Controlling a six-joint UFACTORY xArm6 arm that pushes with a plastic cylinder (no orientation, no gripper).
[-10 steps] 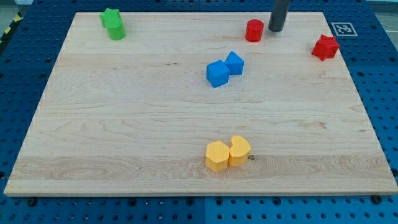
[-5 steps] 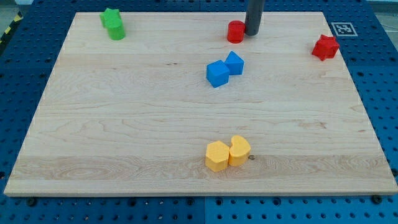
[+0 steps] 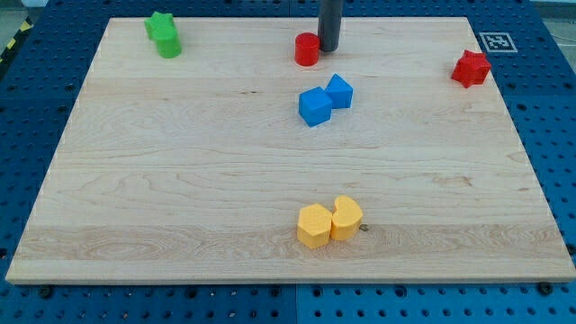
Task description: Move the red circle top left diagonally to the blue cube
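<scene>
Leftward since earlier, red circle [image 3: 308,49] touches my tip [image 3: 328,49] on its left; bare smooth wooden board [image 3: 180,162] beyond.

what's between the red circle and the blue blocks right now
Nothing: in the camera view only bare board separates the red circle from the two touching blue blocks. My tip sits against the circle's right side.
</scene>
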